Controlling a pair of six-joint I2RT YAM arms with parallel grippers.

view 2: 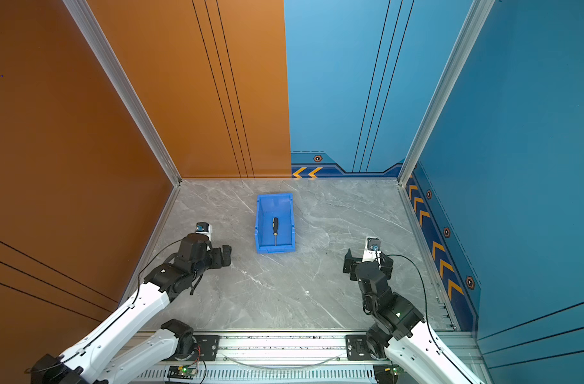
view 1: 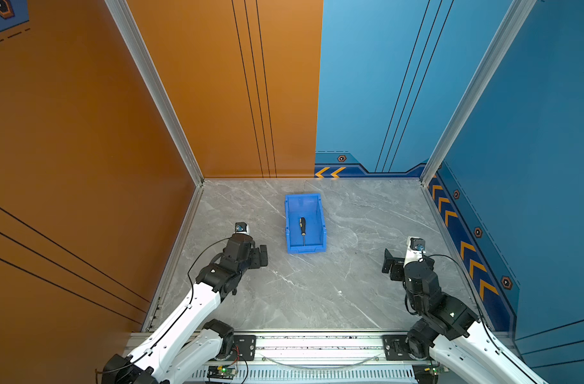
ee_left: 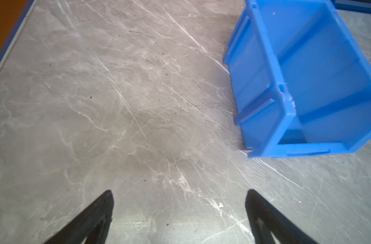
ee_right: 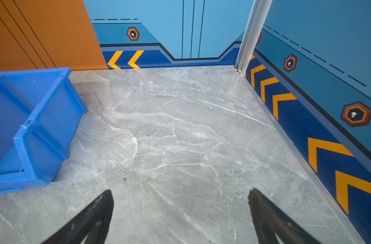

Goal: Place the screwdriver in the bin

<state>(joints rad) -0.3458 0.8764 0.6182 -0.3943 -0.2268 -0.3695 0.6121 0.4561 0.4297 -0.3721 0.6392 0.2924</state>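
Beyond your left gripper [ee_left: 179, 194], toward the middle of the table, the screwdriver [view 1: 303, 229] lies flat on the floor of the bin [view 1: 287, 226]. You see it in both top views, with the black-and-yellow handle toward the back wall and the thin shaft pointing to the low front lip. Neither gripper touches it. The bin stands upright on the grey marble table [view 1: 317, 292], near your left gripper but apart from it, and farther from your right gripper [ee_right: 180, 193]. Your left gripper is spread wide and holds nothing; only bare table shows between its fingers. Your right gripper is also spread wide and holds nothing, and it points to the far right corner of the table.
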